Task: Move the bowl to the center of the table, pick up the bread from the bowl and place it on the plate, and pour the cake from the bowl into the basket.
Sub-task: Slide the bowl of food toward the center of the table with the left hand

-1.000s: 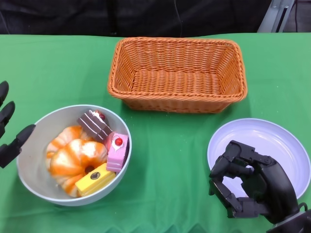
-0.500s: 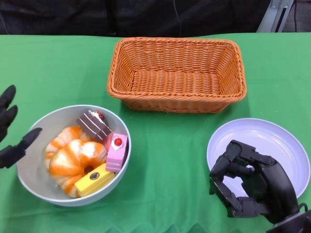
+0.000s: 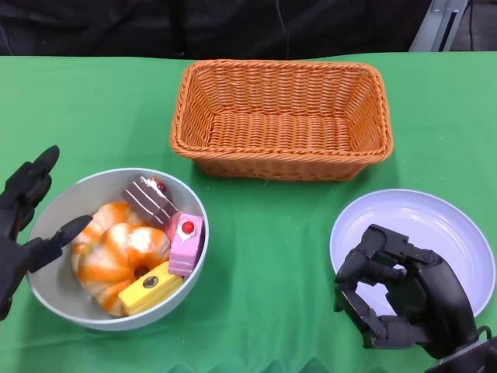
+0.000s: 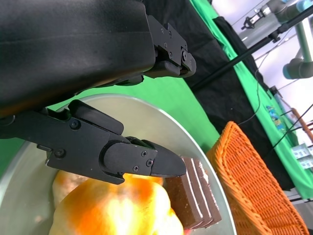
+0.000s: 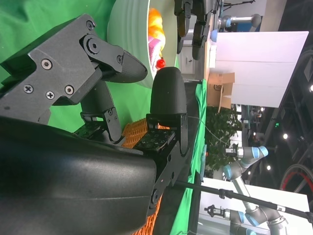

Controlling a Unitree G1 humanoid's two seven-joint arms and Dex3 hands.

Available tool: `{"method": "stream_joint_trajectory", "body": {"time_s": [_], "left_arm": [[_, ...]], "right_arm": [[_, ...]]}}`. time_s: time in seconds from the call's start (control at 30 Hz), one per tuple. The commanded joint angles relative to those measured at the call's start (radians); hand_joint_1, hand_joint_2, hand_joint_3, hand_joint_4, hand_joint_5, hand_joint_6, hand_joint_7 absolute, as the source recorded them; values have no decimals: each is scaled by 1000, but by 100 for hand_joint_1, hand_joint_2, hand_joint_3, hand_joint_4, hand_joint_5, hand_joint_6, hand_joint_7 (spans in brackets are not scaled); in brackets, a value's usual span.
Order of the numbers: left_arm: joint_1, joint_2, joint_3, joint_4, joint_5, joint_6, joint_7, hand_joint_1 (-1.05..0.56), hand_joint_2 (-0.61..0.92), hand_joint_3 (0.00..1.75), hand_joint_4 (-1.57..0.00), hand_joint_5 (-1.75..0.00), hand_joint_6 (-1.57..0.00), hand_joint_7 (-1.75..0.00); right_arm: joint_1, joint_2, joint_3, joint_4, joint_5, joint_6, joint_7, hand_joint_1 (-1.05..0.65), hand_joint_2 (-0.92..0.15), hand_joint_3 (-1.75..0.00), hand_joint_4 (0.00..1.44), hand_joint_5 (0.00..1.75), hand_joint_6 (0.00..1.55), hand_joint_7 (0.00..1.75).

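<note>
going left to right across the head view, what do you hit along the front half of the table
left robot hand → bowl → orange bread → pink cake → right robot hand, over the plate

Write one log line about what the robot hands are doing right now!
left hand: open, fingers at bowl rim | right hand: curled, holding nothing, over plate | bread: in bowl | basket: empty

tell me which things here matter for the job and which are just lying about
For the job: bowl, bread, cakes, plate, basket, left hand, right hand.

Lying about: nothing on the green table.
</note>
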Motion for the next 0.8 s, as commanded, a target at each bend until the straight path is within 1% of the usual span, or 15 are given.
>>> {"method": "stream_joint_trajectory", "body": {"time_s": [0.03,0.2,0.37,0.63,0.8], "left_arm": [[40,-13,-1,-73,-26,70,-14,-62,92,23,-17,0,-23,0],[88,-49,-12,-199,-34,178,-9,-57,92,23,-14,0,-20,0],[130,-75,-25,-306,-47,274,-19,-59,92,24,-13,0,-18,0],[172,-110,-41,-408,-72,356,-57,-62,92,25,-14,0,-17,0],[197,-131,-45,-464,-102,388,-79,-60,92,26,-13,0,-17,0]], "right_arm": [[7,-9,-3,-12,9,1,-2,-11,-46,-104,72,164,66,137],[6,-10,-4,-10,5,-3,-4,-11,-46,-105,72,164,66,137],[6,-8,-4,-11,1,-6,-9,-11,-45,-105,72,163,66,136],[10,-9,-1,-16,2,-5,-11,-10,-44,-108,72,163,67,136],[15,-10,0,-22,4,1,-12,-9,-44,-108,72,163,67,136]]}}
